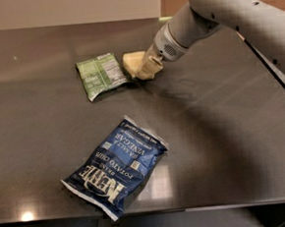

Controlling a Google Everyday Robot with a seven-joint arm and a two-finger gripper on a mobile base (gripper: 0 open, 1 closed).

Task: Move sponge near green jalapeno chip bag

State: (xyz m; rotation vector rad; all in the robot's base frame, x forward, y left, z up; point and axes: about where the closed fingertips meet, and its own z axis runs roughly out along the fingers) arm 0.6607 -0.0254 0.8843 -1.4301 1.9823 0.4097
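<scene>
The pale cream-yellow sponge (133, 62) is at the back middle of the dark table, right beside the right edge of the green jalapeno chip bag (100, 75). The bag lies flat with its white label panel up. My gripper (146, 68) comes in from the upper right on the grey arm and is opening to let go of the sponge. Its fingers cover the sponge's right part. I cannot tell whether the sponge rests on the table or hangs just above it.
A larger dark blue chip bag (116, 165) with white lettering lies near the front edge of the dark table (223, 143). The table's right edge runs diagonally at the far right. A pale wall stands behind the table.
</scene>
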